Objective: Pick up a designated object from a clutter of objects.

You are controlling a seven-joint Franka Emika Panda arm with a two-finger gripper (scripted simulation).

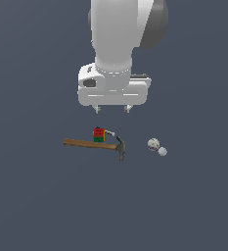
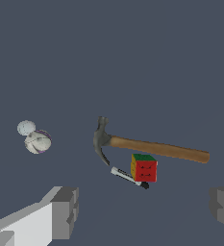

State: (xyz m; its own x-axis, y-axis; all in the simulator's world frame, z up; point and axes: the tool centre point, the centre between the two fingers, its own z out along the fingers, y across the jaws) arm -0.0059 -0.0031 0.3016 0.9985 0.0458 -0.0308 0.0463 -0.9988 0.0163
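Between the wide-parted grey fingers [image 2: 65, 211] and beyond them lies a small cube with red, green and yellow gridded faces [image 2: 143, 168], touching a thin black-and-white marker [image 2: 128, 177], just beside a wooden-handled claw hammer [image 2: 147, 146]. Two whitish balls [image 2: 34, 137] sit close together, well away.

The gripper [image 1: 112, 109] hangs wide open above the clutter, with clear air beneath it. The cube [image 1: 99, 135] sits crowded: the hammer [image 1: 97, 144] handle runs just beside one face and the marker [image 2: 129, 177] lies against another. The two balls [image 1: 156, 146] sit close together, out of the way.
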